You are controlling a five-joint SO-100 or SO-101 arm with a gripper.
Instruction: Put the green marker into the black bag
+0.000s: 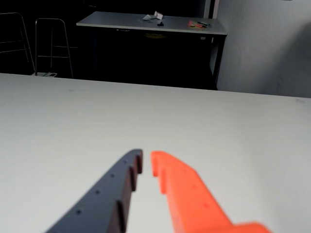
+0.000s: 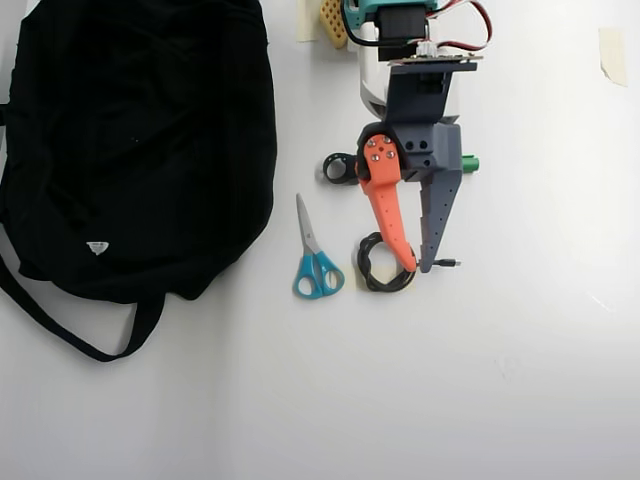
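The black bag [image 2: 140, 140] lies at the left of the overhead view, its strap trailing toward the bottom left. Only a green end of the green marker [image 2: 468, 162] shows, poking out to the right from under the arm; the rest is hidden. My gripper [image 2: 417, 267] points down the picture, above the white table, with its orange and grey fingers nearly together and nothing between them. In the wrist view the gripper [image 1: 146, 162] hangs over bare table with only a thin gap at the tips. Neither marker nor bag shows there.
Teal-handled scissors [image 2: 315, 258] lie between bag and gripper. A coiled black cable [image 2: 370, 275] sits under the fingertips, and a small black ring-shaped thing [image 2: 340, 167] lies left of the arm. The arm's base [image 2: 415, 40] stands at the top. A far desk [image 1: 150, 23] shows in the wrist view.
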